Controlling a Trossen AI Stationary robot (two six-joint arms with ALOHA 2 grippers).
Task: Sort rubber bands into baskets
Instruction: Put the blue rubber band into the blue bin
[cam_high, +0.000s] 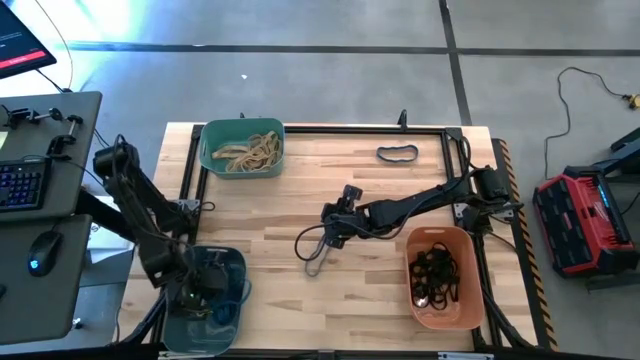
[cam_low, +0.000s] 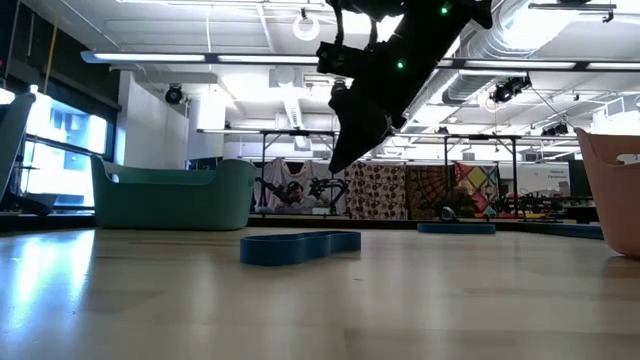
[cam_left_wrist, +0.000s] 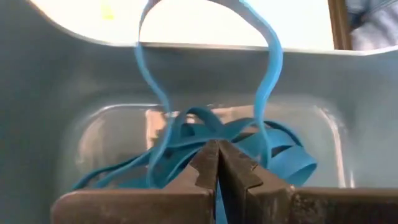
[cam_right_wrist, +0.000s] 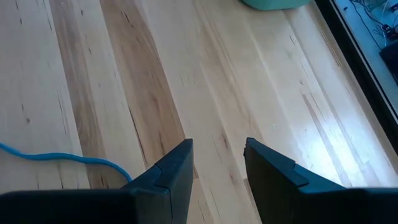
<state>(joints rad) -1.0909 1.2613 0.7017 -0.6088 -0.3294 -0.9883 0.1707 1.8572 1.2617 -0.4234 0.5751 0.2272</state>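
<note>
While the left gripper (cam_high: 200, 292) hangs inside the grey-blue basket (cam_high: 232, 262) at the table's near left corner, its fingers (cam_left_wrist: 205, 168) are pressed together with no gap. Whether they pinch anything cannot be told. Just ahead of them lies a tangle of flat blue rubber bands (cam_left_wrist: 186, 146), one loop arching up over the smooth, glossy basket wall.

The right gripper (cam_high: 333, 222) hovers above the middle of the pale, grained plank table (cam_high: 300, 170), its two dark, blocky fingers (cam_right_wrist: 171, 171) standing apart with bare wood between them and nothing held. A thin blue band (cam_right_wrist: 62, 158) lies on the wood just beside one finger. In the low view a blue band (cam_low: 300, 246) lies flat on the table under this gripper.

The teal-green basket (cam_high: 210, 135) at the far left holds tan bands (cam_high: 245, 150). The orange basket (cam_high: 470, 300) at the near right holds black bands (cam_high: 435, 270). A dark band (cam_high: 397, 153) lies alone near the far edge. No writing is readable.
</note>
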